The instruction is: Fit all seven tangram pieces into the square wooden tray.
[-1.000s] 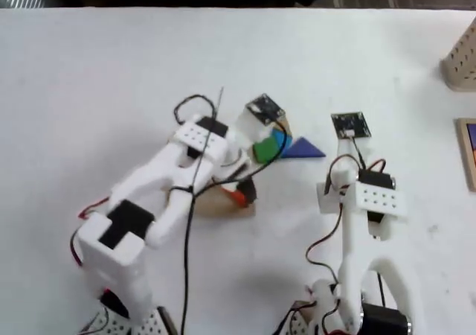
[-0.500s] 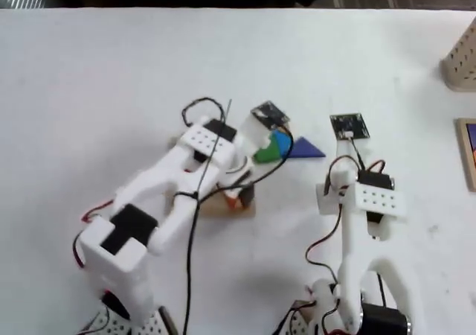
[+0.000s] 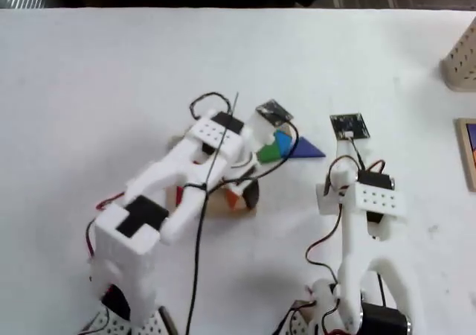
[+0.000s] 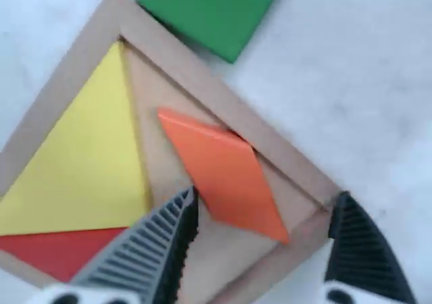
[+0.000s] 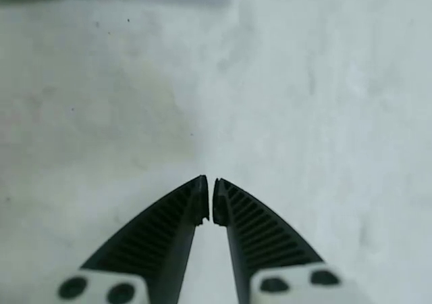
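Near the middle of the white bench (image 3: 111,74), largely under the left arm: a square wooden tray (image 4: 202,81). Inside it, a large yellow triangle (image 4: 81,162) with a red piece (image 4: 61,250) touching one edge, and an orange parallelogram (image 4: 223,179) lying along one rim, parted from the yellow by a strip of bare tray floor. Low over the tray's right-hand part, the left claw (image 4: 268,197), fingers spread apart. Grips nothing; one finger over the tray floor beside the orange parallelogram, the other out past the rim. Outside the tray on its far right side, a green square (image 4: 209,10), just beside the rim; touching or not, cannot tell. Further right, flat on the bench between the two arms, a light blue piece (image 3: 281,140) and a dark blue triangle (image 3: 305,149). To the right of that triangle, over bare bench, the right claw (image 5: 210,182), tips pressed together on nothing. At the far right edge, a pale block with holes (image 3: 461,67).
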